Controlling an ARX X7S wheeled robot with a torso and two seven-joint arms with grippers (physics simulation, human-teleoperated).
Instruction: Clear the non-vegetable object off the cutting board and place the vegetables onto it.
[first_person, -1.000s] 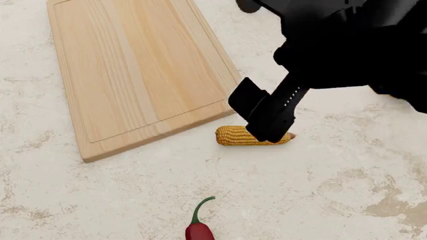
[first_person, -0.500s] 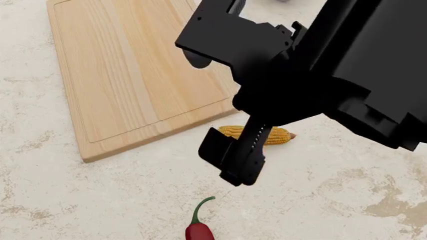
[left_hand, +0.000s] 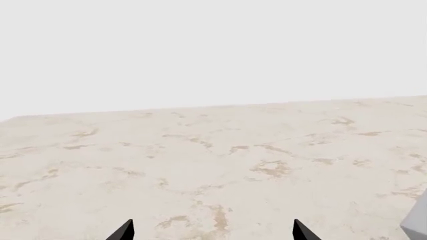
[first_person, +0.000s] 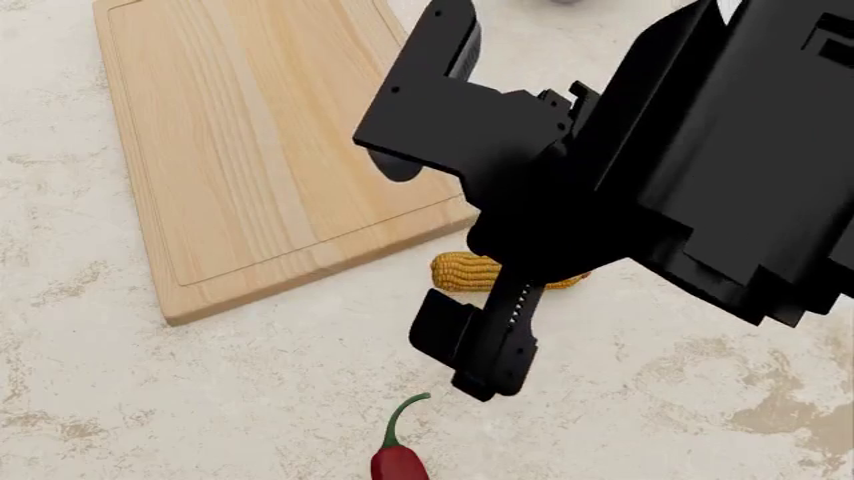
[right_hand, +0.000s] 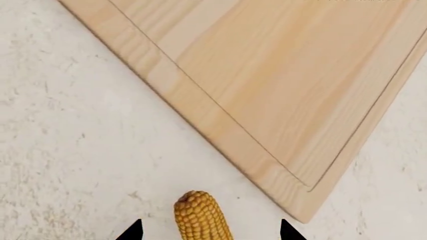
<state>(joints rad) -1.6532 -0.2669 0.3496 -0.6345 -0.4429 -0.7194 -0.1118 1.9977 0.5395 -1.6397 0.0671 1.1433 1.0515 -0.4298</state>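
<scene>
The light-wood cutting board (first_person: 267, 140) lies at the upper left with nothing on the part that shows; it also shows in the right wrist view (right_hand: 280, 85). The corn cob (first_person: 461, 270) lies on the counter just off the board's near corner, partly hidden by my right arm. My right gripper (first_person: 481, 350) hangs above it, open. In the right wrist view the corn cob (right_hand: 200, 215) sits between the spread tips of the right gripper (right_hand: 209, 232), apart from both. The red chilli (first_person: 398, 458) lies at the bottom edge. My left gripper (left_hand: 213, 235) is open over bare counter. The potato-like lump is out of view.
The beige mottled counter (first_person: 160, 400) surrounds the board. My right arm's black body (first_person: 667, 170) covers the upper right of the head view. A grey edge (left_hand: 417, 227) shows beside the left gripper. The counter's far edge (left_hand: 213, 106) shows in the left wrist view.
My right arm has swung in over the board's corner, and its gripper has shifted down the head view toward the chilli. The corn and chilli have not moved.
</scene>
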